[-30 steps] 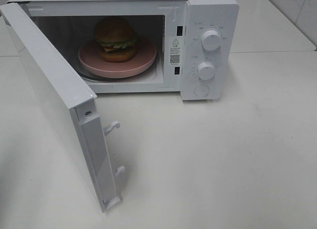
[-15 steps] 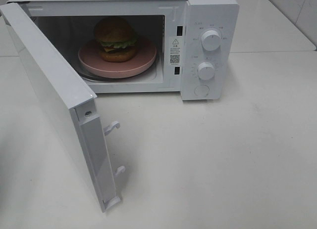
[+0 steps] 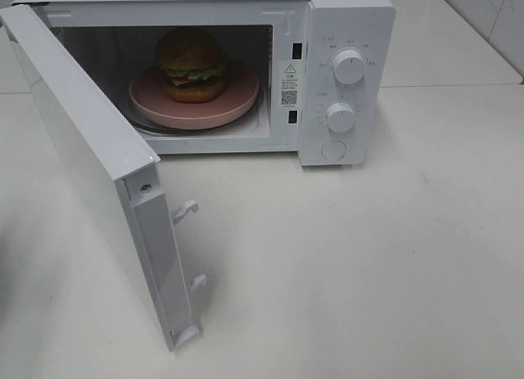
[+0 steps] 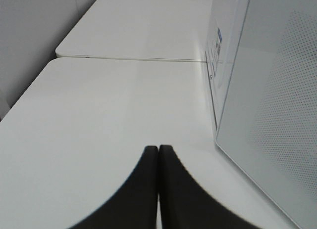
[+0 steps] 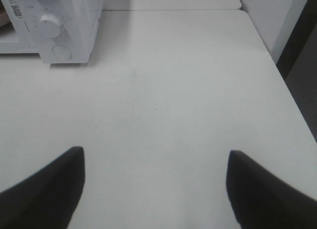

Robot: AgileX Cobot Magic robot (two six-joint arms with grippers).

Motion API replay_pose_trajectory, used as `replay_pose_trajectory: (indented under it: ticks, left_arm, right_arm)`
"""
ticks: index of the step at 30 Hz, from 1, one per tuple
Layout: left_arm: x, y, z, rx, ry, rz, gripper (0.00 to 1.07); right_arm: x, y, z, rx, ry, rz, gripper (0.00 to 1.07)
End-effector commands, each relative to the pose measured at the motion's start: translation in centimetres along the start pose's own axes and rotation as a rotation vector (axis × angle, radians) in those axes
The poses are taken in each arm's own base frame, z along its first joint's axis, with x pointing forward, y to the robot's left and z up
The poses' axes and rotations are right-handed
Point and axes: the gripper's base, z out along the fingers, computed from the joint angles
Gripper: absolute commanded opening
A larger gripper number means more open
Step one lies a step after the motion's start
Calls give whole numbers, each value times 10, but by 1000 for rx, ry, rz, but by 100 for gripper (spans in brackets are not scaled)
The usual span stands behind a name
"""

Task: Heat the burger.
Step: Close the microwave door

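Note:
The burger (image 3: 191,65), with a glossy brown bun, green lettuce and dark filling, sits on a pink plate (image 3: 237,101) inside the white microwave (image 3: 344,19). The microwave door (image 3: 90,166) is swung wide open toward the front left. Neither gripper shows in the exterior high view. My left gripper (image 4: 158,150) is shut and empty over the table, just outside the open door (image 4: 267,105). My right gripper (image 5: 156,157) is open with nothing between its fingers, hovering over bare table to the right of the microwave (image 5: 59,21).
Two white knobs (image 3: 350,66) (image 3: 341,116) and a round button (image 3: 333,150) are on the microwave's control panel. Two latch hooks (image 3: 187,209) stick out from the door's edge. The table edge (image 5: 277,70) lies to the right, and a wall stands beyond it.

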Motion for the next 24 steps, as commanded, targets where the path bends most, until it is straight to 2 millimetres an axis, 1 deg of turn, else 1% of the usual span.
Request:
replay_pose_trajectory:
  ticks: [1, 3, 6, 8, 9, 11, 12, 15, 17, 18, 20, 21, 22, 23, 24]
  left_arm:
    - [-6, -4, 7, 36, -30, 32, 0]
    - [-9, -12, 20, 128, -17, 129, 0]
    - [-9, -15, 23, 152, -15, 141, 0]
    - [-9, -20, 31, 214, -18, 151, 0]
    - [-9, -20, 31, 214, -18, 151, 0]
    - [-7, -28, 40, 302, -37, 167, 0]
    - [-7, -28, 40, 302, -37, 167, 0]
    - [-5, -32, 44, 347, -40, 200, 0]
    - [-2, -37, 52, 399, -14, 247, 0]
    - [-2, -37, 52, 399, -14, 247, 0]
    - [1, -47, 59, 458, 7, 212, 0]
    - [1, -47, 59, 458, 7, 212, 0]
    - [2, -52, 60, 476, 12, 215, 0]
    - [3, -61, 62, 509, 17, 233, 0]
    - [3, -61, 62, 509, 17, 233, 0]
  right_arm:
    - [1, 0, -4, 3, -33, 3, 76]
    - [1, 0, -4, 3, -33, 3, 76]
    - [1, 0, -4, 3, -33, 3, 76]
    - [1, 0, -4, 3, -33, 3, 76]
    - [1, 0, -4, 3, -33, 3, 76]
    - [1, 0, -4, 3, -33, 3, 76]
    - [1, 0, -4, 3, -33, 3, 76]
    - [1, 0, -4, 3, -33, 3, 76]
    - [1, 0, -4, 3, -33, 3, 76]
    - [1, 0, -4, 3, -33, 3, 76]
    - [1, 0, -4, 3, -33, 3, 76]
    - [1, 0, -4, 3, -33, 3, 76]
    - [1, 0, -4, 3, -33, 3, 76]
    - [1, 0, -4, 3, -33, 3, 76]
    - [1, 0, -4, 3, -33, 3, 76]
